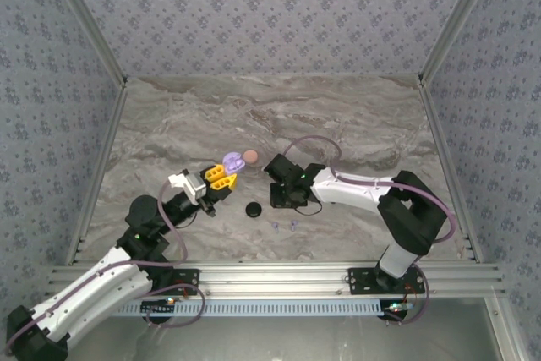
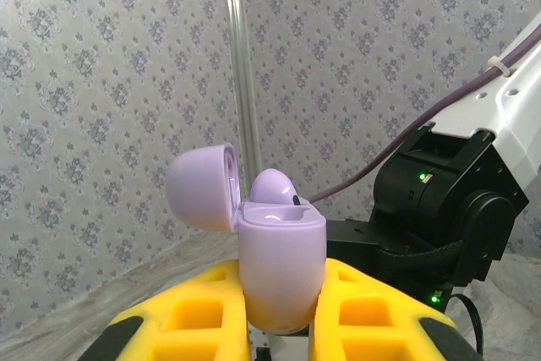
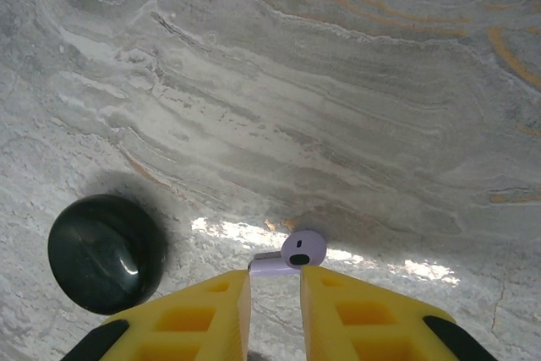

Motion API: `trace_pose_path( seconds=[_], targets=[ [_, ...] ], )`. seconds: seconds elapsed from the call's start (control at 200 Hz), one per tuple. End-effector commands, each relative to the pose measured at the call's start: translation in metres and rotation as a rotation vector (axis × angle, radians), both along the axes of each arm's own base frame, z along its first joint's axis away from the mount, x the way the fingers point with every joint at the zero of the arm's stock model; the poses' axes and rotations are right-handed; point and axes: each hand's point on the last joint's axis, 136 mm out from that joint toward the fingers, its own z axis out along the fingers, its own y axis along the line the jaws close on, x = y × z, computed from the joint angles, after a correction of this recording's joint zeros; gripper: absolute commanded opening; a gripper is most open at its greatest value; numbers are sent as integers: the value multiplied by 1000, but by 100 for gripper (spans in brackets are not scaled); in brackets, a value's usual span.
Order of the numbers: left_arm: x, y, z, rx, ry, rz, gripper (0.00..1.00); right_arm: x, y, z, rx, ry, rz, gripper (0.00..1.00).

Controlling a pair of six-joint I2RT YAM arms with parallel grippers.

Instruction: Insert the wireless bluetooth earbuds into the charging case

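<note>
Lavender earbud (image 3: 292, 255) clamped at the right gripper's (image 3: 275, 272) tips, long axis crosswise to the fingers: stem pointing left, head right (just above the table (image 3: 338, 82)). Black round case (image 3: 106, 251) lies left of that gripper. Left gripper (image 2: 283, 298) clenched on the open charging case (image 2: 281, 268), holding a seated earbud (image 2: 272, 185).

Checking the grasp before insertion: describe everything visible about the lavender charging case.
The lavender charging case has a rounded body that looks like smooth, glossy plastic. Its domed lid is hinged open to the left. One lavender earbud sits inside, top showing. The case stands upright, pinched low between the left gripper's yellow fingers.
</note>
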Motion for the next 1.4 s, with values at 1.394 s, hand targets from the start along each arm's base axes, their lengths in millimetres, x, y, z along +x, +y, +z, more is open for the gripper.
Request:
trace_pose_path(
  seconds=[1.394],
  targets=[
    [2, -1, 3, -3, -19, 13, 0, 10, -9, 5, -127, -50, 43, 30]
  ],
)
